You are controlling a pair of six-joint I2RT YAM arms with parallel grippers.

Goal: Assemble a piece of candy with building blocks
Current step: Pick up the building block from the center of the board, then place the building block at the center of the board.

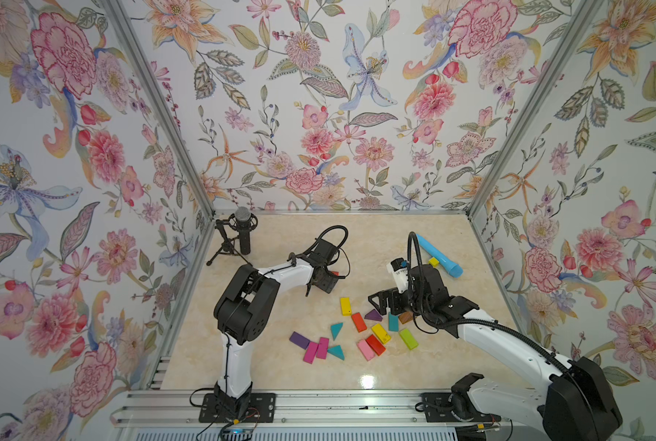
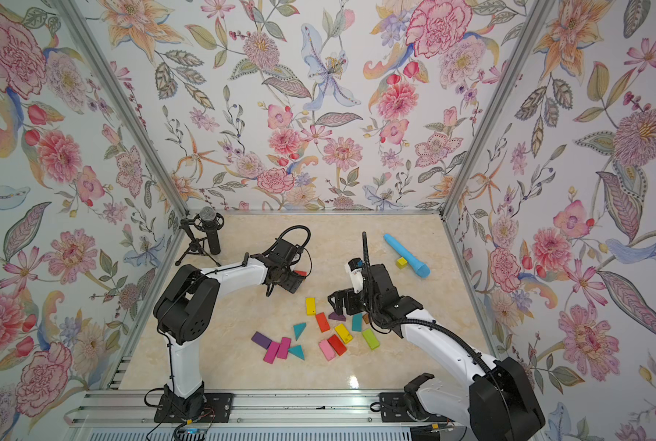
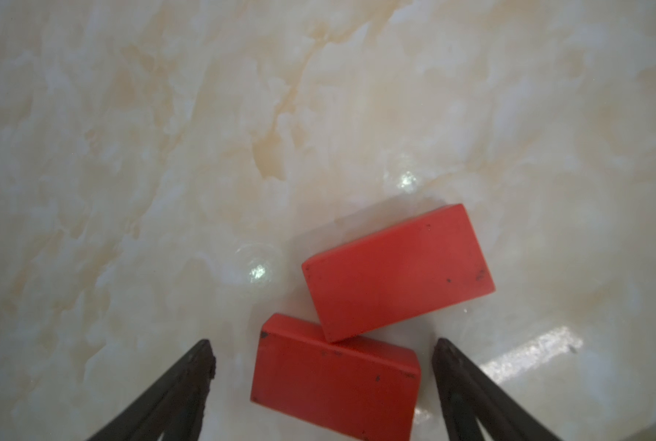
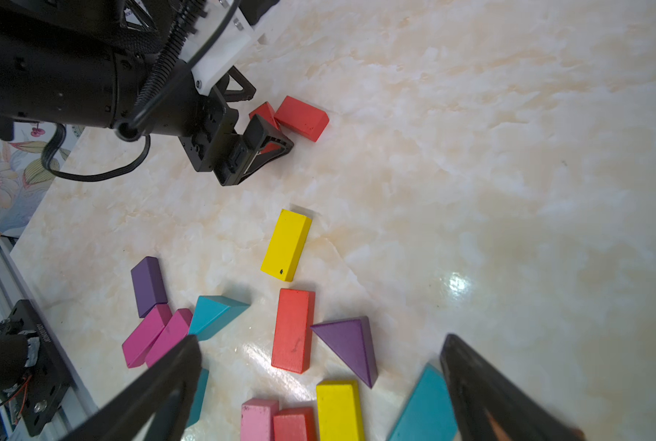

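Observation:
Two red bricks lie together on the marble tabletop, the far red brick [image 3: 395, 271] with a corner over the near red brick [image 3: 334, 378]. My left gripper [image 3: 324, 351] is open around the near brick, with a gap at each finger. In both top views only a red edge [image 1: 335, 273] [image 2: 300, 273] shows past the left gripper [image 1: 324, 281]. My right gripper [image 4: 320, 343] is open and empty above the loose building blocks: a yellow brick [image 4: 286, 244], an orange-red brick [image 4: 294, 330], a purple wedge [image 4: 351, 345] and a teal wedge [image 4: 215, 315].
More blocks lie spread in front: a purple brick [image 1: 299, 340], magenta bricks [image 1: 317, 349], a green brick [image 1: 408, 338]. A light-blue tube [image 1: 439, 255] and a small yellow cube [image 1: 433, 262] lie at the back right. A microphone on a tripod [image 1: 242, 233] stands back left.

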